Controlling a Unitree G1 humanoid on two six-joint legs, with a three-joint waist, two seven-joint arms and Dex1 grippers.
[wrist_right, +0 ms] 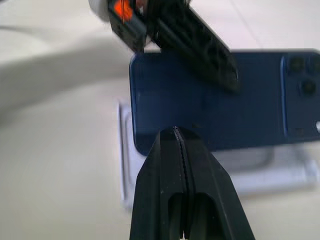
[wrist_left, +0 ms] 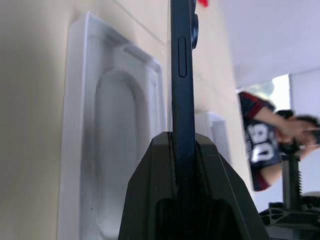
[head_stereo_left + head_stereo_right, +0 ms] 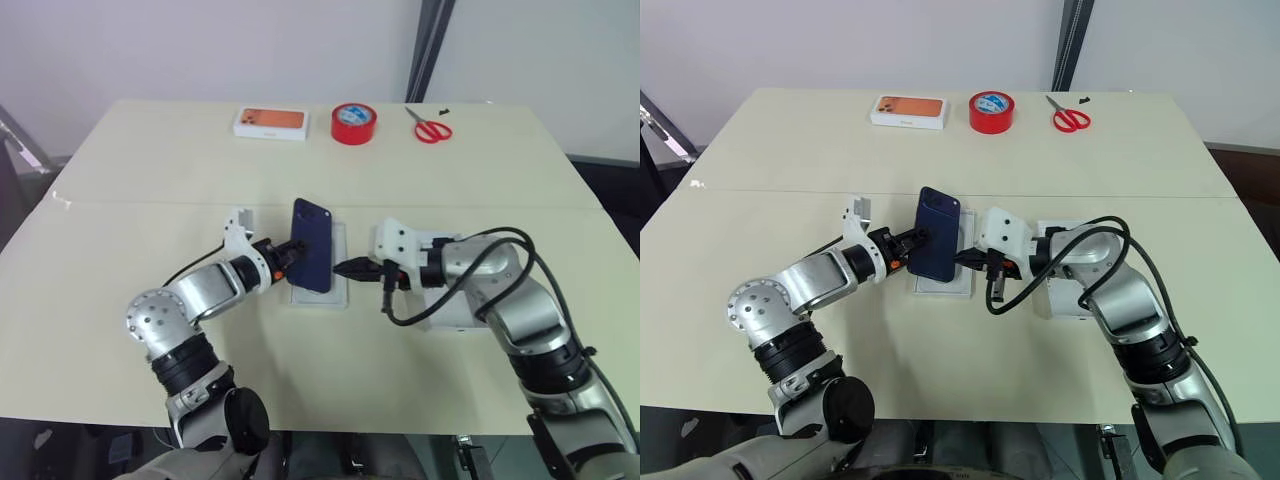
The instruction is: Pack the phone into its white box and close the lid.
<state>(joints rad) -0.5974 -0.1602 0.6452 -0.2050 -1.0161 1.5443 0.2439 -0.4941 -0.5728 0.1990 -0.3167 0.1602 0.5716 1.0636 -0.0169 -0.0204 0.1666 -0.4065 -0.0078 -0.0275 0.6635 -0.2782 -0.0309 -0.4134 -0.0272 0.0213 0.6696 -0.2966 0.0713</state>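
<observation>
The phone (image 3: 311,245), dark navy with its camera cluster at the far end, is held tilted, back up, above the table. My left gripper (image 3: 293,252) is shut on its lower left side. In the left wrist view the phone (image 2: 182,75) runs edge-on up from between the black fingers (image 2: 150,190). My right gripper (image 3: 342,268) is shut with nothing in it, its tip close to the phone's right edge (image 1: 210,115). A white box part (image 3: 452,316) lies mostly under my right forearm. It is the lid.
The open white box (image 3: 335,290) with a rounded recess lies flat under the phone. At the table's far edge are a white box with an orange top (image 3: 271,122), a red tape roll (image 3: 354,123) and red scissors (image 3: 430,128). A person (image 2: 260,145) is off to my right.
</observation>
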